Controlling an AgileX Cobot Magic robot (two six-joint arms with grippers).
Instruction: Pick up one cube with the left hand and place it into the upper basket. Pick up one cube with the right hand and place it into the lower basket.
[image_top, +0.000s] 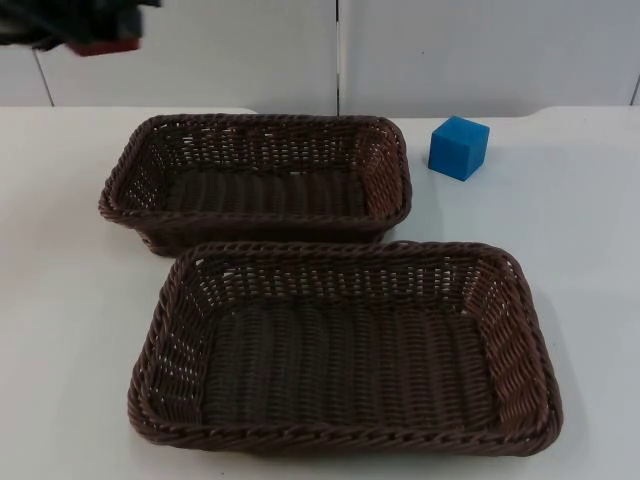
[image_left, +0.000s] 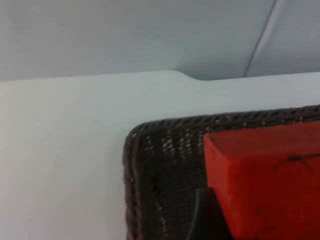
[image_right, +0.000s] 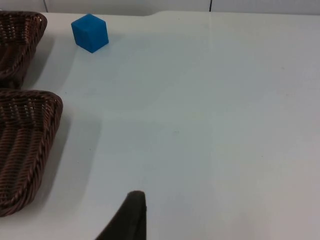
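My left tool (image_top: 100, 40) is high above the desk (image_top: 60, 300), at the far left side in the top view, behind the left end of the upper basket (image_top: 255, 180). It is pinching a red cube (image_top: 103, 46), which I see there as a small red piece under the dark arm. In the left wrist view the red cube (image_left: 265, 182) is large and near, pressed against my black fingertip (image_left: 202, 217), and under it lies a corner of the upper basket (image_left: 150, 170) on the white desk (image_left: 60, 150).

The blue cube (image_top: 459, 147) stands on the desk just beside the right end of the upper basket, not touching it. In the right wrist view the blue cube (image_right: 90, 32) is far ahead, near the upper basket (image_right: 20, 45).

The lower basket (image_top: 345, 345) stands in front of the upper one, very close to it. Both baskets are brown wicker and have nothing inside.

My right tool (image_right: 131, 217) hangs over the bare desk (image_right: 225, 125) at the right of the lower basket (image_right: 25, 150). I see one black fingertip of it, so I cannot tell if it is spread or pressed together.
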